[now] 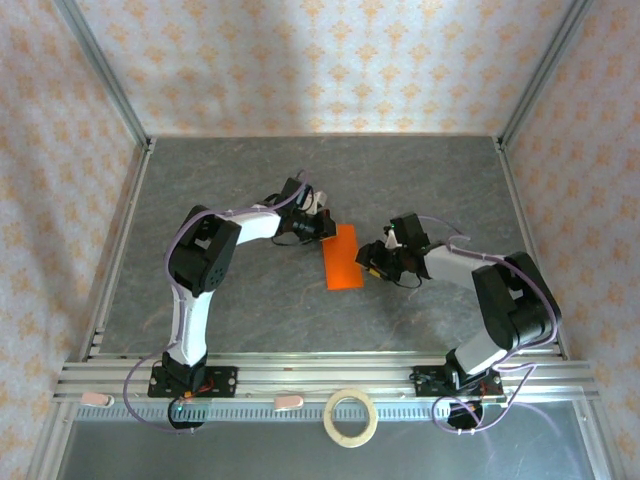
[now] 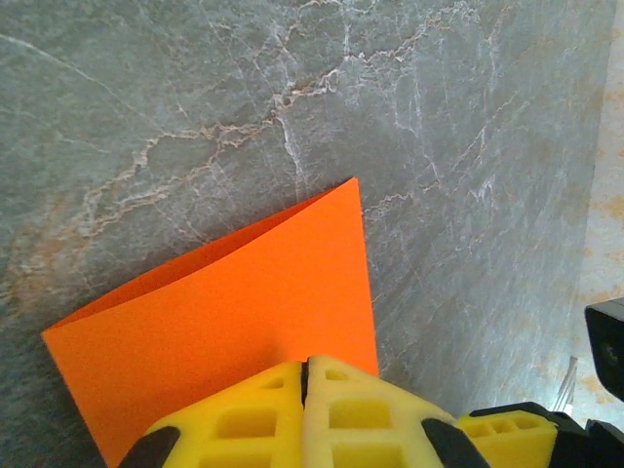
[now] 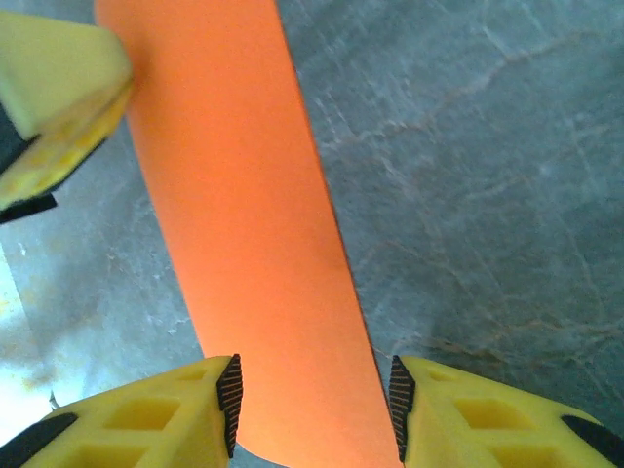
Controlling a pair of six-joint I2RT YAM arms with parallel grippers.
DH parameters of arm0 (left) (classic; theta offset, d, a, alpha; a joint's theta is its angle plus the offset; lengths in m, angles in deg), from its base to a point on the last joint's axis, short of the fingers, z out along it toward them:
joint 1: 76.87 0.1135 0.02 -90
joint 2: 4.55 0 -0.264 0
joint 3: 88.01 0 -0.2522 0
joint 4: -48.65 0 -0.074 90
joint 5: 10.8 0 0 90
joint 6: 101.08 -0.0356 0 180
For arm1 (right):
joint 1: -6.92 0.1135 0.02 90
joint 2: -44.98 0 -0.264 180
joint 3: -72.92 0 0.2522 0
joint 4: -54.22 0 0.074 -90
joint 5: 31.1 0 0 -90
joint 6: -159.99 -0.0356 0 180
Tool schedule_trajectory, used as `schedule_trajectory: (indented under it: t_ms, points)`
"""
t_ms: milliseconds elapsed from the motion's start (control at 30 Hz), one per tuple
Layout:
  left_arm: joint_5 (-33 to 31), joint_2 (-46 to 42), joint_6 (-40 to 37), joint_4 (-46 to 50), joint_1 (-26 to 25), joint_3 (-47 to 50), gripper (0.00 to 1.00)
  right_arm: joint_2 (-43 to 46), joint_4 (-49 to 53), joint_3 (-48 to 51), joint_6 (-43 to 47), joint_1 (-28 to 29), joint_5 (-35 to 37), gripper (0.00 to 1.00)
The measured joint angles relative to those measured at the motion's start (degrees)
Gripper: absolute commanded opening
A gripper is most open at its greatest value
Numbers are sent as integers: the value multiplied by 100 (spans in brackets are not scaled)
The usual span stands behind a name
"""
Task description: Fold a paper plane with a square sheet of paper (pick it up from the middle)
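Note:
The orange sheet of paper (image 1: 342, 257) lies folded into a narrow rectangle on the grey marble table, between the two arms. My left gripper (image 1: 325, 228) is at the sheet's far left corner. In the left wrist view its yellow fingers (image 2: 263, 409) are shut together, tips (image 2: 305, 366) down on the orange paper (image 2: 224, 302). My right gripper (image 1: 372, 262) is at the sheet's right side and stands open. In the right wrist view the paper strip (image 3: 244, 224) runs between its two spread fingers (image 3: 312, 409), which do not pinch it. A left finger (image 3: 54, 68) touches the strip's far end.
A pale tape ring (image 1: 350, 417) lies in front of the aluminium rail (image 1: 300, 375) at the near edge. Metal frame posts and patterned walls close in the table (image 1: 230, 180) on three sides. Bare marble spreads behind and beside the paper.

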Motion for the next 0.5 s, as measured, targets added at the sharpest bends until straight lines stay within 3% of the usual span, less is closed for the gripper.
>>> schedule_trajectory:
  t_ms: [500]
  points:
    - [68, 170, -173, -192, 184, 164, 0, -68, 17, 140, -35, 0, -496, 49]
